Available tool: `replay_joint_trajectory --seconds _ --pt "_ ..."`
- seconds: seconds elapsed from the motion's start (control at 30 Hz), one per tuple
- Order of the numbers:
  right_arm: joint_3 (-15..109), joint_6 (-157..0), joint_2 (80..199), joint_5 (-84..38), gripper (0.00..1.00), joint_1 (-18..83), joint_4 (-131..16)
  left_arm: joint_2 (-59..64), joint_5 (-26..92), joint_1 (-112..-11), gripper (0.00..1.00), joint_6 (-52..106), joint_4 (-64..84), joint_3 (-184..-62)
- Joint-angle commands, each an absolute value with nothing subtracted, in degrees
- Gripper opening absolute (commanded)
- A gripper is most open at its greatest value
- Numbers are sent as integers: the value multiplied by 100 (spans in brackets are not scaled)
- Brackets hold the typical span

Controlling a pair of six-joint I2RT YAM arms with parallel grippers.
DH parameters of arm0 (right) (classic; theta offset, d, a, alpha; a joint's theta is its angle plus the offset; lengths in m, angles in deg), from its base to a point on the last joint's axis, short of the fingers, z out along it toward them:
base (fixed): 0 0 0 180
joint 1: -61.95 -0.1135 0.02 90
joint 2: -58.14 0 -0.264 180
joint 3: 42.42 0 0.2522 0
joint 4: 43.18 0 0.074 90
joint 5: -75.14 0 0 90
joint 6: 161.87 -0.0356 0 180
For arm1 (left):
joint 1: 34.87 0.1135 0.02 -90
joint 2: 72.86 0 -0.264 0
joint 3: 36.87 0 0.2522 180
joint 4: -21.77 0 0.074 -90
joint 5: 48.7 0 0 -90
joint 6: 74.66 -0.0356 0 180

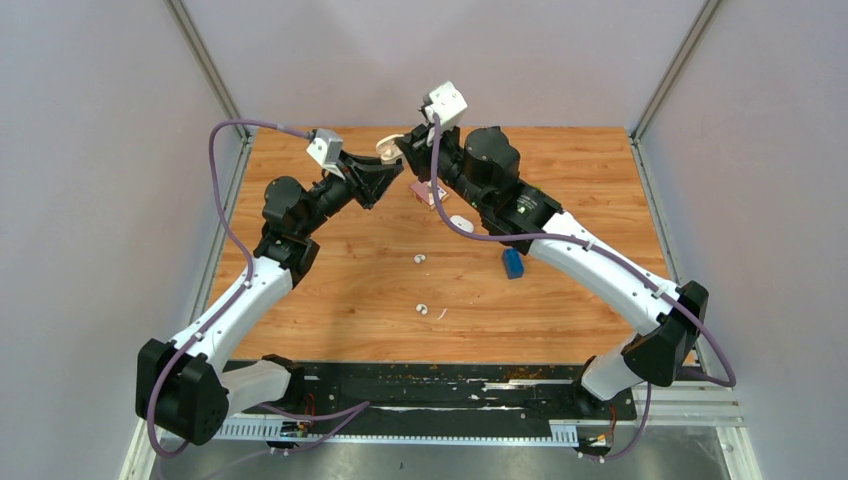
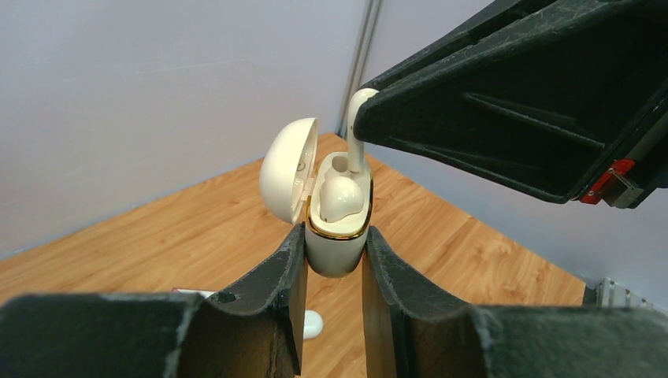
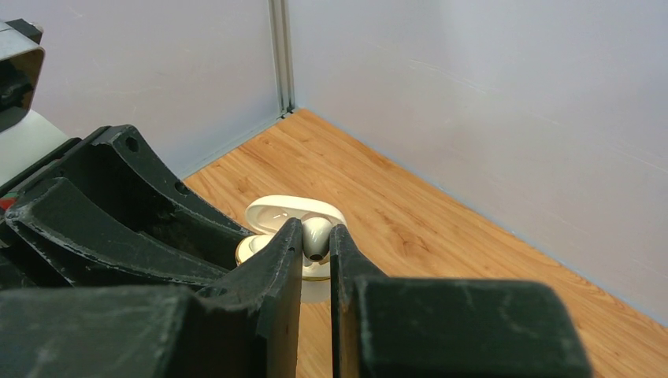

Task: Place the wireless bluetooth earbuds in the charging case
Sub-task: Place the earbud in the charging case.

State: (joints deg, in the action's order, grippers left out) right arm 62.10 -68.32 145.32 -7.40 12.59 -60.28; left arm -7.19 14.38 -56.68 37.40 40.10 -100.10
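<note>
Cream case (image 2: 337, 250) w/ gold rim, lid open.

Wood-grain counter (image 1: 350, 290) across centre of top view. Plain pale lilac-grey walls (image 1: 90, 150) at left, back and right. Aluminium corner posts (image 1: 205, 60) upper left and upper right. Black strip (image 1: 450, 385) and metal rail (image 1: 400, 432) along bottom. Soft, even light.
</note>
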Motion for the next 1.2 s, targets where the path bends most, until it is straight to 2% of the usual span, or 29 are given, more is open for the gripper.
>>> replay_joint_trajectory --seconds 0.0,0.83,1.07,1.17 --pt "6193 -6723 14574 -572 0 1229 -5745 -887 1469 -5685 0 3784 4262 -10307" --pt "6057 -6544 14699 -372 0 1229 -5627 -876 1527 -5676 0 3747 4286 -10266" --pt "6132 -6763 14677 -410 13 1229 -5901 -853 1645 -5676 0 3696 4307 -10198" --pt "6197 -6836 14721 -361 15 1229 -5994 -852 1662 -5676 0 3694 4327 -10179"
